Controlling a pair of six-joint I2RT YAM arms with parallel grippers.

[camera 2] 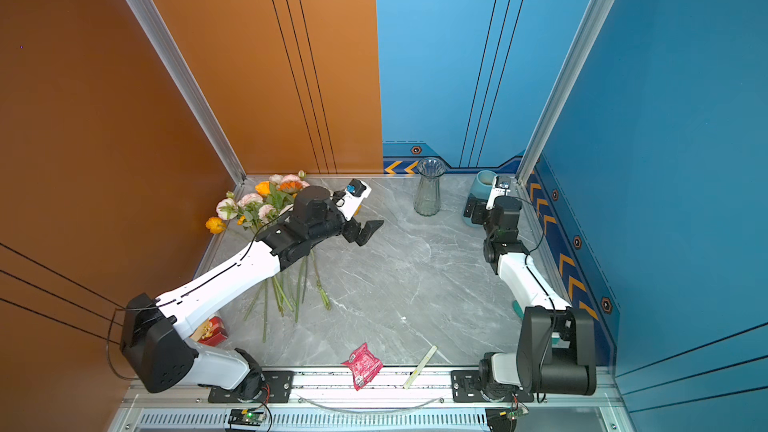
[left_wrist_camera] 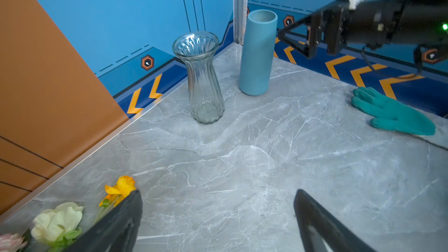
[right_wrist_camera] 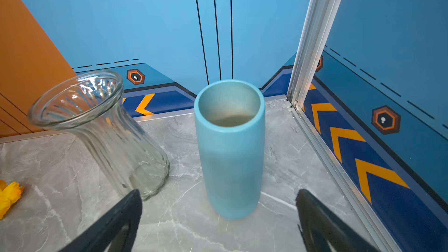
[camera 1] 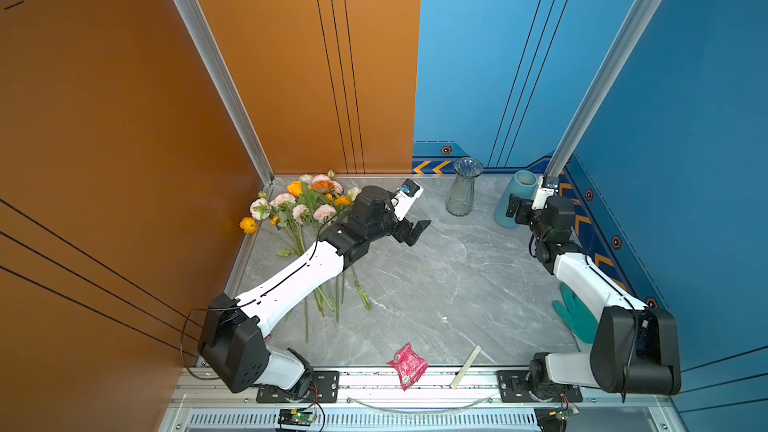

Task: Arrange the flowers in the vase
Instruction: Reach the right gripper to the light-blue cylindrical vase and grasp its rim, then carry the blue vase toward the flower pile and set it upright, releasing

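Observation:
The flowers (camera 1: 299, 209) (camera 2: 257, 205) lie in a bunch at the back left of the table, blooms toward the corner and stems under my left arm. My left gripper (camera 1: 413, 231) (camera 2: 365, 232) (left_wrist_camera: 218, 195) hangs open to their right over bare marble, holding nothing; a yellow bloom (left_wrist_camera: 123, 186) shows by one finger. A clear ribbed glass vase (camera 1: 463, 189) (camera 2: 430, 189) (left_wrist_camera: 203, 78) (right_wrist_camera: 101, 132) stands upright at the back. A blue cylinder vase (camera 1: 513, 201) (camera 2: 482, 184) (left_wrist_camera: 257, 52) (right_wrist_camera: 230, 151) stands to its right. My right gripper (camera 1: 517, 207) (camera 2: 473, 211) (right_wrist_camera: 219, 195) is open just short of the blue vase.
A teal glove (camera 1: 575, 317) (left_wrist_camera: 392, 112) lies by the right wall under my right arm. A red packet (camera 1: 407, 363) (camera 2: 361, 363) and a cream stick (camera 1: 465, 367) rest at the front edge. A red box (camera 2: 212, 332) sits beneath my left arm. Walls close in on three sides.

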